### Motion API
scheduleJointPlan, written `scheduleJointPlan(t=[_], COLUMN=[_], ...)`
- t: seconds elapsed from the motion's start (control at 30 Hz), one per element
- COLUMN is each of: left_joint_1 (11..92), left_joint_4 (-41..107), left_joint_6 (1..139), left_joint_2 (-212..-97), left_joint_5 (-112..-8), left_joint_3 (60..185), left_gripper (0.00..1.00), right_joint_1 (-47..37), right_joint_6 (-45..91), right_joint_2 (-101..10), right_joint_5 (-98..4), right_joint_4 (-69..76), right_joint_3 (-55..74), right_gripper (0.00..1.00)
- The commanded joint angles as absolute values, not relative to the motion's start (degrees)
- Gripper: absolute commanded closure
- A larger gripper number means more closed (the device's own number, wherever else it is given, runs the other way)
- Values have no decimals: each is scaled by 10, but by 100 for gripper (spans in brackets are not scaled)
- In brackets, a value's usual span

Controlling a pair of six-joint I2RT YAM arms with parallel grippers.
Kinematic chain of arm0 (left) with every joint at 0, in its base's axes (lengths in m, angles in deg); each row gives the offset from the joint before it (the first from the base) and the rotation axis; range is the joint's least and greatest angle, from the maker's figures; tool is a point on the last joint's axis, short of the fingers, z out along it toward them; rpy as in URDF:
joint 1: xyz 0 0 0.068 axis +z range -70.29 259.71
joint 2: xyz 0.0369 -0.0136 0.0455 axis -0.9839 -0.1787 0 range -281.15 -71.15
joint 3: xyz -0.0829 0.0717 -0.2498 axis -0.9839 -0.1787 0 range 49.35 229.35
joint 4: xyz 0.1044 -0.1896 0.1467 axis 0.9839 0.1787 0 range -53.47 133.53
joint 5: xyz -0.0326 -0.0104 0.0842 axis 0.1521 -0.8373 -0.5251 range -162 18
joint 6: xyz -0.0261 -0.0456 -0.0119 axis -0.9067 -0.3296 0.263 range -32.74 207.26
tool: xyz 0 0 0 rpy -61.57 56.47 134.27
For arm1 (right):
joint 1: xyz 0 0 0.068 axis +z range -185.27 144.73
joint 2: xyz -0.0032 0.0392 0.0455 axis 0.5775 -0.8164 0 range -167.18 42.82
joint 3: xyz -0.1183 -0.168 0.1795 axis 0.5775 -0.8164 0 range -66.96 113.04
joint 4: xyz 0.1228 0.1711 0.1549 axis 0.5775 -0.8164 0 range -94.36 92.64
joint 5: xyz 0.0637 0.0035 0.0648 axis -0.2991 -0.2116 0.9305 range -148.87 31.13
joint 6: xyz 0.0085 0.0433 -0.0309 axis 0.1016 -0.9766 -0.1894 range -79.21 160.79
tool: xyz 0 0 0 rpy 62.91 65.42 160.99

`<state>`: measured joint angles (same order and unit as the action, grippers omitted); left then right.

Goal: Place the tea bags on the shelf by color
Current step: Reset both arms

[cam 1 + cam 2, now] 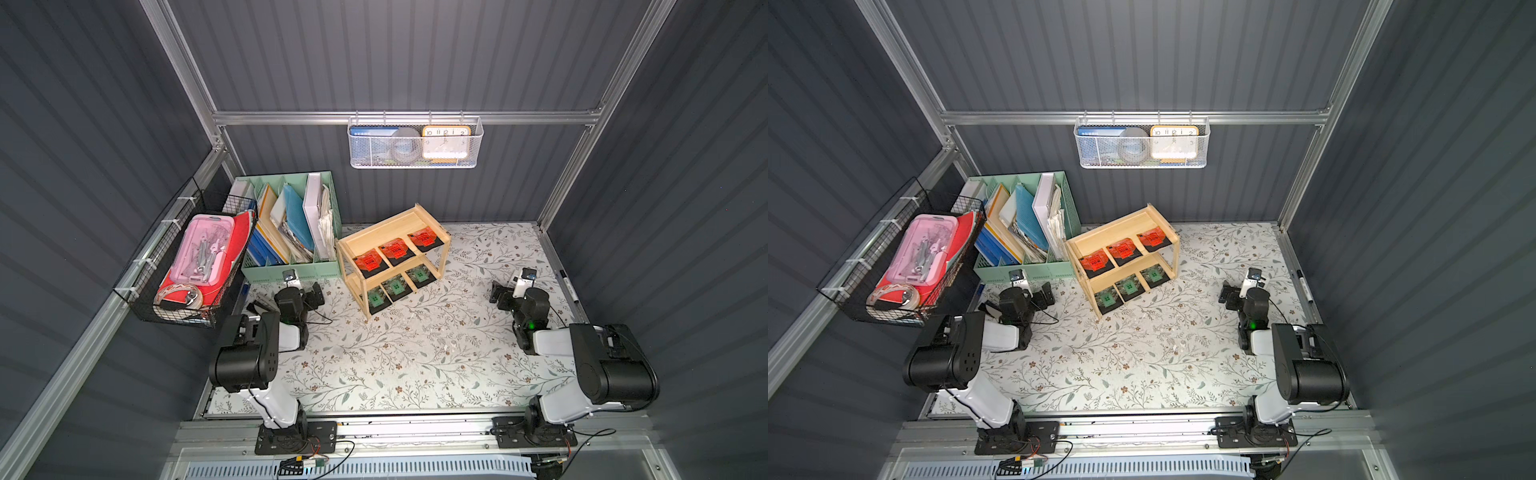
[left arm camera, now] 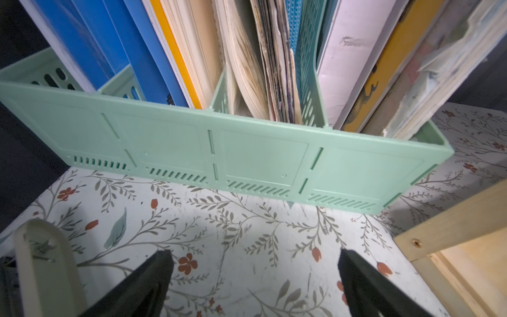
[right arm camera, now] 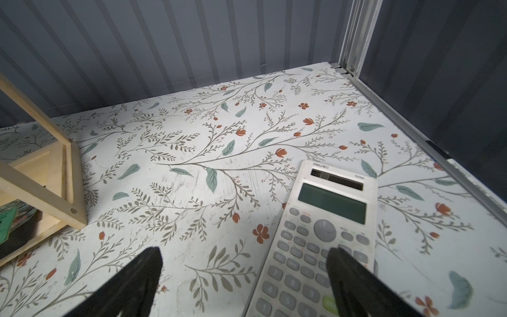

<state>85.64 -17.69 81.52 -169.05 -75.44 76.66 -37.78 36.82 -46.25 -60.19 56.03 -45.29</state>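
The light wood shelf (image 1: 386,226) (image 1: 1117,226) stands at the back of the table, angled, beside the mint organizer. Three orange-red tea bags (image 1: 395,250) (image 1: 1124,250) lie in a row on its upper board. Three green-labelled tea bags (image 1: 397,286) (image 1: 1128,286) lie in a row on the lower board. In the left wrist view my left gripper (image 2: 253,255) is open over bare table, facing the organizer, with a shelf post (image 2: 452,227) beside it. In the right wrist view my right gripper (image 3: 244,252) is open and empty, one finger above a calculator (image 3: 318,241).
The mint-green file organizer (image 1: 286,272) (image 2: 247,159) full of folders stands left of the shelf. A black wire basket (image 1: 187,270) hangs on the left wall and a white mesh basket (image 1: 415,143) on the back wall. A marker (image 1: 567,286) lies at the right edge.
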Motion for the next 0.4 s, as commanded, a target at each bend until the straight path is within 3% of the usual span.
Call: scheduleJointPlan(t=[0.0, 0.37], left_joint_1=[856, 856], left_joint_4=[-172, -169], left_joint_6=[808, 808], left_joint_2=[-1688, -1687], left_joint_5=[-757, -757], left_joint_3=[772, 773], left_gripper=[0, 0], right_joint_1=[-375, -375], right_joint_6=[372, 372], right_joint_2=[-468, -469], right_joint_5=[-607, -607], right_joint_4=[572, 572], right_joint_3=[-453, -453], right_gripper=[1, 1])
